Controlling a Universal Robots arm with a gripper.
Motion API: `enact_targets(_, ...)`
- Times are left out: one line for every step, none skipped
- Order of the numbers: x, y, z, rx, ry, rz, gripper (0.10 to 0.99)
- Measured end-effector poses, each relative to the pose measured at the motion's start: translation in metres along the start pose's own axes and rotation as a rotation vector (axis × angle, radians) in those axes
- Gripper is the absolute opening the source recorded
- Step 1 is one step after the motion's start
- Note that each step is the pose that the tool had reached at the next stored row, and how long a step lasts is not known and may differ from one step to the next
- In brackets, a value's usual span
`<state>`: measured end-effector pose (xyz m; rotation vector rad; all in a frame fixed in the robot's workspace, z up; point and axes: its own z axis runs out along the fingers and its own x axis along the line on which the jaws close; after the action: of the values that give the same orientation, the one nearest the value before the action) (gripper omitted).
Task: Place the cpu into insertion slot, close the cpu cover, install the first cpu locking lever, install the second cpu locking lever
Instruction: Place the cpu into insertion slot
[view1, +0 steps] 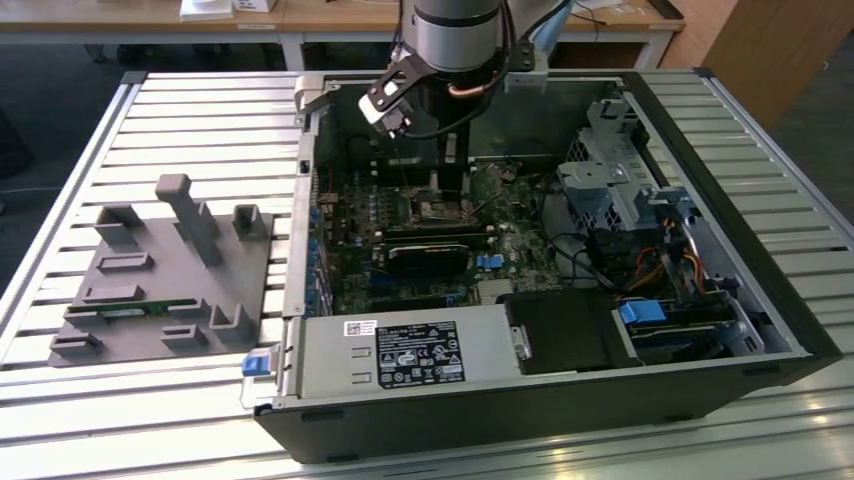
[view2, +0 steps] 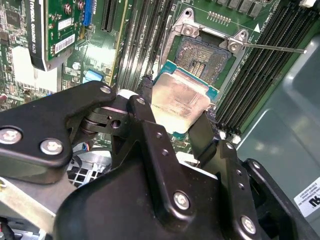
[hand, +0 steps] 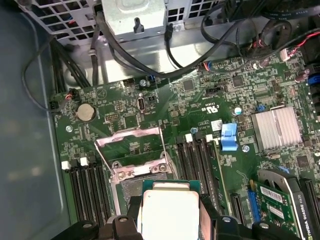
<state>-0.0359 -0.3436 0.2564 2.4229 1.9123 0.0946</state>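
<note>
Between the fingers: the cpu (view2: 182, 102), clamped at two opposite edges by the gripper (view2: 175, 114).
Hidden: its flanks lie under the black fingers (view2: 200, 135); its near edge is cut off in the first wrist view.
Look: flat square, scuffed silver-grey lid on a teal-green rim.
Place: just beside the insertion slot (view2: 205, 57), overlapping its near edge; whether they touch cannot be told.
Slot: dark pin grid bare, partly behind the cpu.
cpu cover (hand: 128, 136): tilted up at the slot's far side.
Locking lever (view2: 272, 48): sticking out from a slot corner.
</note>
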Motion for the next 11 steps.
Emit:
enact_targets(0.0000, -0.0001, 0.0007, 0.000, -0.0007, 0.008, 0.541)
enact_targets(0.0000, -0.0001, 0.0011, 0.000, -0.0011, 0.012, 0.541)
enact_targets(0.0000, -0.0001, 0.0016, 0.000, -0.0014, 0.017, 0.541)
enact_targets(0.0000, -0.0002, 0.0021, 0.000, -0.0018, 0.020, 0.541)
enact_targets(0.0000, -0.0002, 0.0027, 0.000, -0.0021, 0.023, 0.541)
enact_targets(-0.0001, -0.0003, 0.0032, 0.000, -0.0023, 0.027, 0.541)
enact_targets(-0.0001, -0.0003, 0.0037, 0.000, -0.0027, 0.031, 0.541)
enact_targets(-0.0001, -0.0003, 0.0042, 0.000, -0.0029, 0.034, 0.541)
enact_targets(-0.0001, -0.0004, 0.0047, 0.000, -0.0032, 0.037, 0.541)
enact_targets(-0.0001, -0.0004, 0.0051, 0.000, -0.0035, 0.041, 0.541)
enact_targets(-0.0001, -0.0004, 0.0055, 0.000, -0.0037, 0.044, 0.541)
